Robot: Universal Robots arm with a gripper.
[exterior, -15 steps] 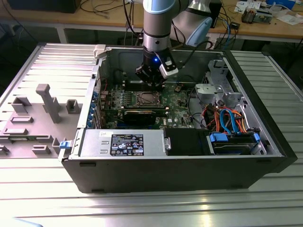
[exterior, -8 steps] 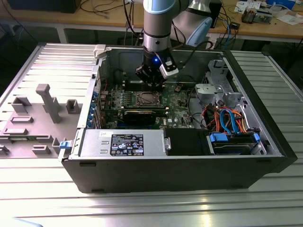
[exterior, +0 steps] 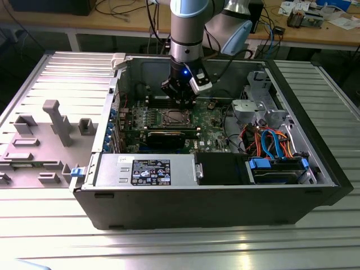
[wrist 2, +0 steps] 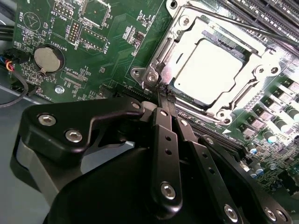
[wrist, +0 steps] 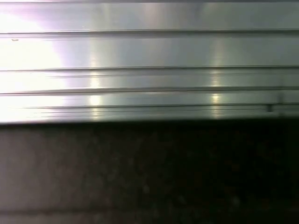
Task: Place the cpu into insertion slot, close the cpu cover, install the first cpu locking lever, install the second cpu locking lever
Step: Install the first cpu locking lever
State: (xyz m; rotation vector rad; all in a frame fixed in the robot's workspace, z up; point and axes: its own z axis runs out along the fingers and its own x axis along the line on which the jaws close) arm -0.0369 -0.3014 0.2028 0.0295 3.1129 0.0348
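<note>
Silvery cpu (wrist 2: 211,70) sits seated under the closed cpu cover (wrist 2: 261,70), so my gripper (wrist 2: 163,95), fingertips pinched together and holding nothing, presses near the cover's corner.

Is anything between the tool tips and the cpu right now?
In the second wrist view, the tool meets a corner of the cpu cover. Only the cover's metal frame lies between it and the cpu seated under the window.

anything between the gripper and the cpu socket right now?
Only the cpu cover. In the second wrist view the gripper sits right at the corner of the cpu cover, which lies closed over the cpu; bare board around it.
</note>
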